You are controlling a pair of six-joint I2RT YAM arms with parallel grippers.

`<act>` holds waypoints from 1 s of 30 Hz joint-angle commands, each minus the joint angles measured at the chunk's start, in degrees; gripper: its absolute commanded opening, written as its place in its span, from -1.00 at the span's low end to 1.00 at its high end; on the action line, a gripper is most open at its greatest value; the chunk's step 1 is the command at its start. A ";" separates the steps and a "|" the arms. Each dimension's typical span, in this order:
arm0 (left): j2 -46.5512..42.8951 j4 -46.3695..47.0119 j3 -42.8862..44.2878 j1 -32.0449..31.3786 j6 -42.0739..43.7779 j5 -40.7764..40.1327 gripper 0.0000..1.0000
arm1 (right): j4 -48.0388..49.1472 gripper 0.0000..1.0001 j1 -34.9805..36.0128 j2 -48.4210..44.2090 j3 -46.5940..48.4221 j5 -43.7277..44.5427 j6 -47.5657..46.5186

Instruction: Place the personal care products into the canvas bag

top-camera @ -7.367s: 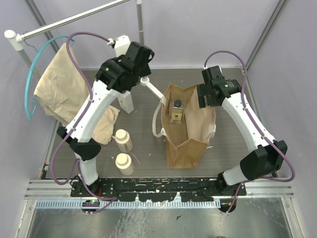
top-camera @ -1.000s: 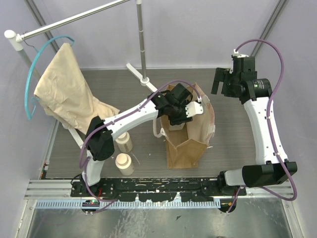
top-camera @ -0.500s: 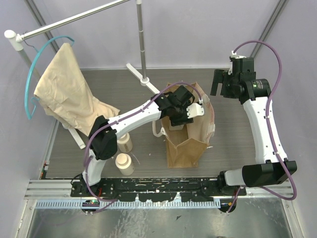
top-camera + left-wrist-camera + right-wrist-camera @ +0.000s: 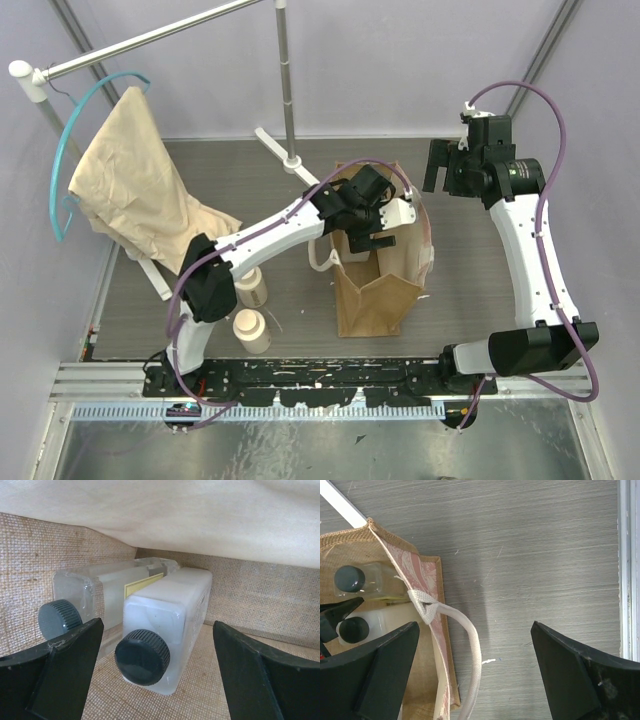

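The canvas bag [image 4: 375,300] stands mid-table with its mouth open. My left gripper [image 4: 372,230] is down inside the mouth, open and empty. In the left wrist view it [image 4: 159,672] straddles a whitish rectangular bottle [image 4: 170,615] with a dark cap. This bottle stands on the bag floor beside a second one [image 4: 95,595]. Both caps show in the right wrist view [image 4: 349,578] [image 4: 354,629]. Two cream cylindrical bottles [image 4: 249,284] [image 4: 251,330] stand left of the bag. My right gripper [image 4: 437,168] [image 4: 475,672] is open and empty, above the table right of the bag's strap handle [image 4: 470,645].
A pale beige cloth [image 4: 130,185] hangs on a blue hanger at the far left. A metal pole [image 4: 287,90] on a white base stands behind the bag. A metal rail [image 4: 627,570] edges the table on the right.
Since the earliest frame my left arm has swung from the far left into the bag, where a second rectangular bottle now stands. My right gripper has risen a little.
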 commanded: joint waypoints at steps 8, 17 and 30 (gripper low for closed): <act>-10.28 4.69 3.33 0.06 -3.55 -5.73 0.96 | 2.70 1.00 -0.34 0.64 -0.24 -1.16 -0.83; -14.06 1.22 8.64 0.14 -16.70 -26.24 0.96 | 2.66 1.00 -0.36 0.98 -0.77 0.42 -1.37; -11.93 -48.92 26.48 8.20 -62.15 -40.85 0.96 | 1.77 1.00 -0.34 1.92 -1.02 1.73 -1.10</act>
